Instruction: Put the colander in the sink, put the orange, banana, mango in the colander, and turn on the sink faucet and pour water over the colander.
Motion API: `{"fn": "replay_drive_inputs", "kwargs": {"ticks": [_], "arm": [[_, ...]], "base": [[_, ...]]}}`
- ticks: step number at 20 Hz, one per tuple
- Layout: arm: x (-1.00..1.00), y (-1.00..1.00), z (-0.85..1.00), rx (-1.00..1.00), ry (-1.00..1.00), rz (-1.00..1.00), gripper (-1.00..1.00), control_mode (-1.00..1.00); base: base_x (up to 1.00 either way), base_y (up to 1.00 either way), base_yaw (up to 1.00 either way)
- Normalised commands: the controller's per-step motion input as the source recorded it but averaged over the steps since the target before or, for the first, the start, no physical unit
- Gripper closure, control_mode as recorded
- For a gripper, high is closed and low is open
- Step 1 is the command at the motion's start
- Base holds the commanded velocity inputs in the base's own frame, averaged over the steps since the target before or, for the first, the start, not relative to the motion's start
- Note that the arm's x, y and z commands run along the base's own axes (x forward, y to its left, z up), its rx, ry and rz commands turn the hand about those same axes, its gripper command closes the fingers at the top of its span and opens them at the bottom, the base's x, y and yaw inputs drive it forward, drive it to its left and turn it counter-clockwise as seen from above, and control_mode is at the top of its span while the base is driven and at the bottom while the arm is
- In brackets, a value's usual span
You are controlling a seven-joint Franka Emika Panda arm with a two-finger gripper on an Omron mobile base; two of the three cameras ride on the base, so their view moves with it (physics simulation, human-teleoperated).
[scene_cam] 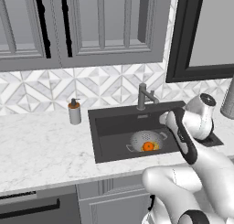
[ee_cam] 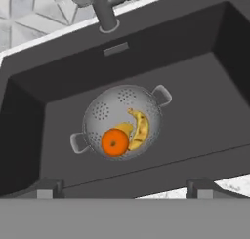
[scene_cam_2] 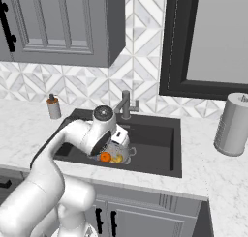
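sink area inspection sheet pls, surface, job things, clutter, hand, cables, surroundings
surface: white marble counter around the dark sink.
job's things: colander sits on the sink floor; orange, banana and mango lie inside it. Sink faucet stands behind the basin; no water seen running.
clutter: soap dispenser on the counter left of the sink; grey canister on the right.
hand: hand open, above the sink's front edge, holding nothing.
cables: nothing seen.
surroundings: grey wall cabinets, patterned tile backsplash, dark-framed window.
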Motion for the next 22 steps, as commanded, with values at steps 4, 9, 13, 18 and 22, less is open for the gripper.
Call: {"fn": "replay_drive_inputs", "kwargs": {"ticks": [4, 9, 13, 18, 22], "arm": [[-0.14, -0.87, 0.60, 0.28, 0.00, 0.00, -1.00, -1.00], [0.22, -0.66, 0.40, 0.33, 0.01, 0.00, -1.00, -1.00], [0.76, -0.28, 0.30, 0.32, 0.00, 0.00, -1.00, -1.00], [0.92, -0.02, 0.19, 0.22, 0.00, 0.00, -1.00, -1.00], [0.82, 0.00, 0.00, 0.14, 0.00, 0.00, -1.00, -1.00]], "base": [[0.00, 0.00, 0.00], [0.00, 0.00, 0.00], [0.00, 0.00, 0.00], [0.00, 0.00, 0.00], [0.00, 0.00, 0.00]]}}
